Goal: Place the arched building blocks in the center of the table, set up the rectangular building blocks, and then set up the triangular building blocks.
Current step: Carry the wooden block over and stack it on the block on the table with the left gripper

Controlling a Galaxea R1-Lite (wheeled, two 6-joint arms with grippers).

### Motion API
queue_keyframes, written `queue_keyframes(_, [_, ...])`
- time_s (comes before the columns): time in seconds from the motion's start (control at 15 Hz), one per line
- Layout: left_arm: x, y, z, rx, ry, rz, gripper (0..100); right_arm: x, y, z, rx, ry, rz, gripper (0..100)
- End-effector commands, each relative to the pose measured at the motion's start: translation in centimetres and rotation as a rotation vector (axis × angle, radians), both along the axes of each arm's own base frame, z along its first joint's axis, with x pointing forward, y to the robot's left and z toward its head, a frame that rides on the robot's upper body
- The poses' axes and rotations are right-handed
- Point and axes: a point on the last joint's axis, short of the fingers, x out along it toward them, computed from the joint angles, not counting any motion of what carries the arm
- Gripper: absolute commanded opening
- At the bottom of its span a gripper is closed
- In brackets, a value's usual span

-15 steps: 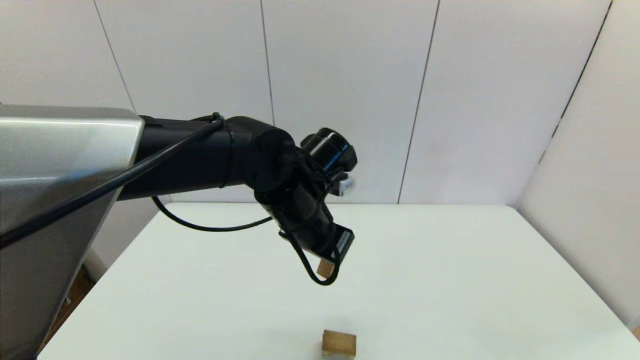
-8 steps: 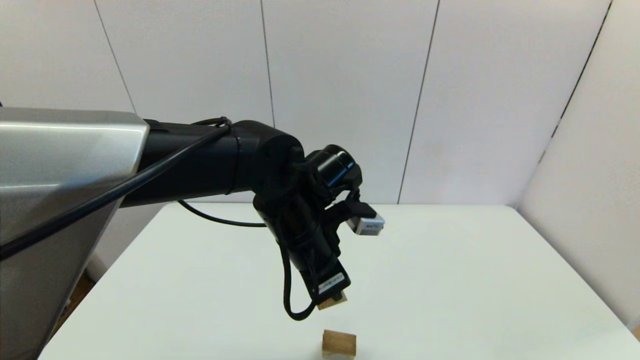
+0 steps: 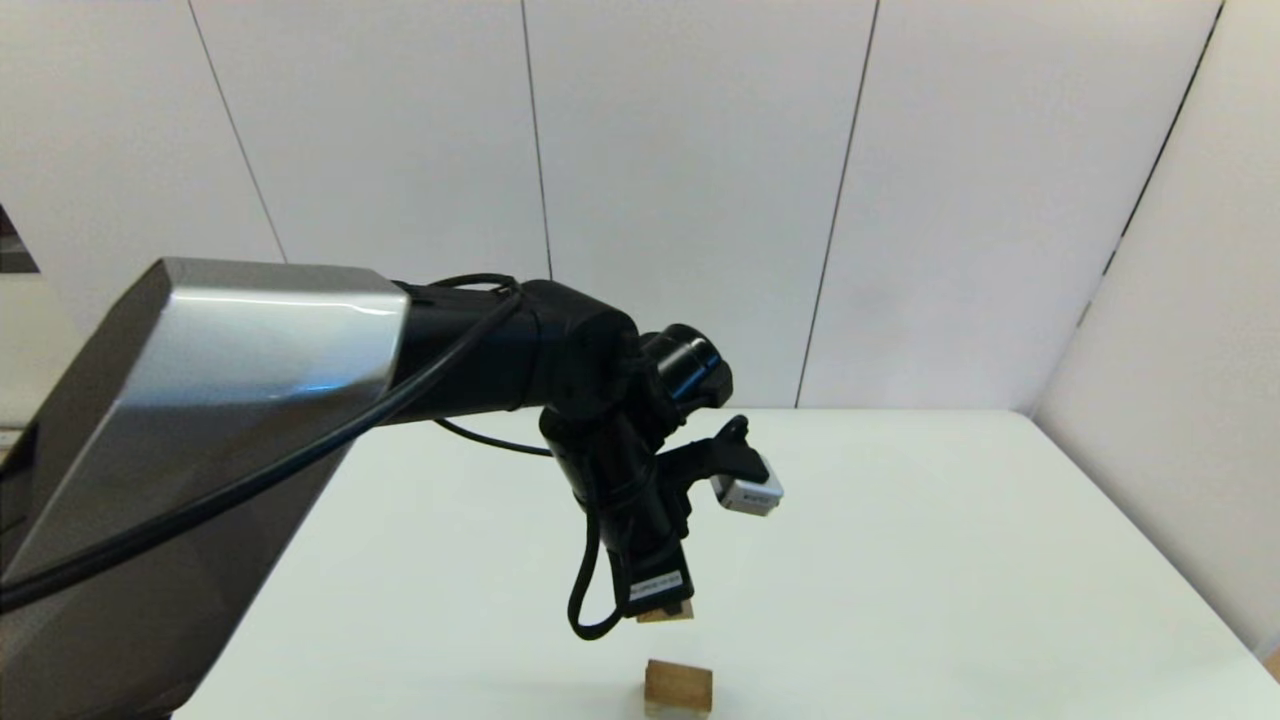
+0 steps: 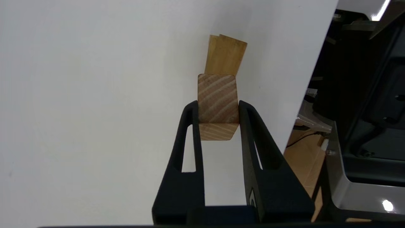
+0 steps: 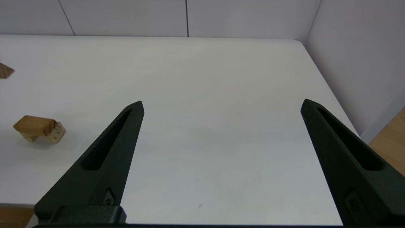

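My left gripper hangs over the near middle of the table, shut on the triangular block, a small grained tan wedge whose peaked tip also shows in the right wrist view. Just below it, nearer the table's front edge, stands a stack. The darker rectangular block appears to lie flat on the pale arched block, whose curved hollow shows at its end. The wedge hovers a short way above the stack without touching it. My right gripper is open and holds nothing, well above the table's right front.
The stack sits close to the table's front edge, and the robot's dark base lies just beyond that edge. White wall panels close off the back and right sides. Bare white tabletop spreads out to the right.
My left arm has swung down and toward the front edge with the wedge. The wrist has turned so the fingers point down at the stack. The stack has not moved.
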Motion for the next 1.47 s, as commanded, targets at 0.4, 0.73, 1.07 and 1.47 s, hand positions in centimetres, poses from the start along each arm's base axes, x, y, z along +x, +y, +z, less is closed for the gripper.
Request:
queue_keyframes(0.4, [0.1,-3.1,-4.3,0.021,0.07,-0.089,0,0.0,0.0,0.0,0.0,0.002,0.001,100])
queue_keyframes(0.73, [-0.5,-2.6,-4.4,0.012,0.111,-0.115,0,0.0,0.0,0.0,0.0,0.002,0.001,100])
queue_keyframes(1.07, [-0.5,-1.9,-5.2,0.039,0.132,-0.117,0,0.0,0.0,0.0,0.0,0.002,0.001,100])
queue_keyframes(1.47, [0.0,-2.4,-8.8,-0.035,0.062,-0.123,0,0.0,0.0,0.0,0.0,0.002,0.001,100])
